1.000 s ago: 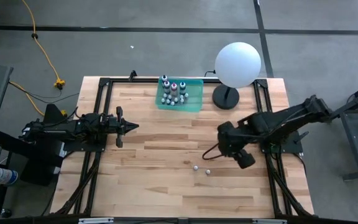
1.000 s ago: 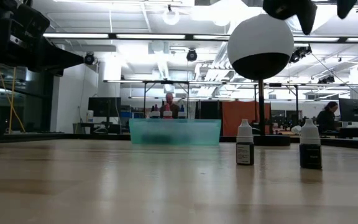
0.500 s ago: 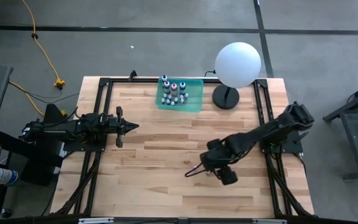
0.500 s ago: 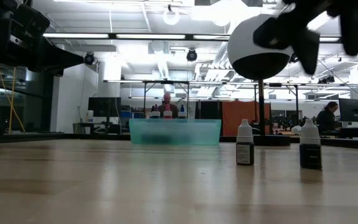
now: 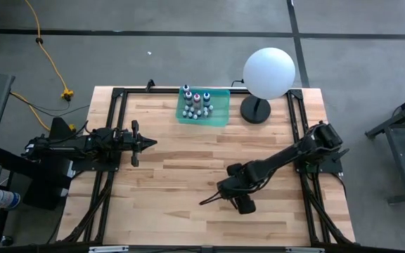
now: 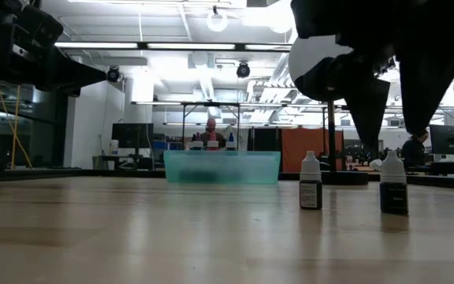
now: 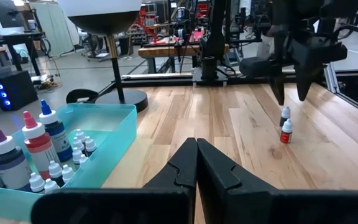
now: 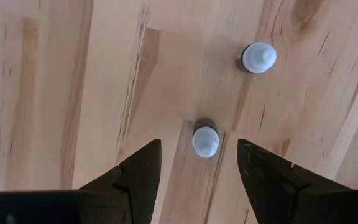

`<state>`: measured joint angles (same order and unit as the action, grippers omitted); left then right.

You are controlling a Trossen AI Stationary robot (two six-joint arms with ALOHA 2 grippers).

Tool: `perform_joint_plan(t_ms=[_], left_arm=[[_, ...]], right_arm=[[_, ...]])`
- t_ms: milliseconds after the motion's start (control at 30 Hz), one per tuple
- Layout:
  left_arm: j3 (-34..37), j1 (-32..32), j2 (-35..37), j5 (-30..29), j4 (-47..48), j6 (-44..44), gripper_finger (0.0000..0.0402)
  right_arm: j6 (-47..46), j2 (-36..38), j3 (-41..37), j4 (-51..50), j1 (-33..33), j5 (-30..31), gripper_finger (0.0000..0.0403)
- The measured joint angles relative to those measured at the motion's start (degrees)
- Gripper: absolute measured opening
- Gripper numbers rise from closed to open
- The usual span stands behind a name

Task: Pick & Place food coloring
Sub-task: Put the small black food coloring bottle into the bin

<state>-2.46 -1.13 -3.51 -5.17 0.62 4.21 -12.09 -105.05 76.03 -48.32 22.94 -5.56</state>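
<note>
Two small white-capped food coloring bottles (image 6: 310,181) stand loose on the wooden table, our right gripper (image 8: 199,167) poised above them.

We see the pair upright, near each other but apart, in the table's right half; from the right wrist view one white cap (image 8: 205,141) lies between our spread dark fingers (image 8: 138,169), untouched, the other (image 8: 258,57) beyond. The rest of the bottles (image 5: 195,105) stand in the translucent teal rectangular tray (image 5: 222,117) at the table's far edge, beside the white globe lamp (image 5: 268,72). Our left gripper (image 5: 153,143) waits at the left side, fingers pressed together.
</note>
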Motion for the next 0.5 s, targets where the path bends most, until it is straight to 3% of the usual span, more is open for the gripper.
perform_joint_plan(t_ms=[500], left_arm=[[0.00, 0.02, -0.02, 0.00, 0.01, 0.00, 0.0000]], right_arm=[[-3.38, -1.20, -0.01, -0.70, 0.72, 2.32, 0.0199]])
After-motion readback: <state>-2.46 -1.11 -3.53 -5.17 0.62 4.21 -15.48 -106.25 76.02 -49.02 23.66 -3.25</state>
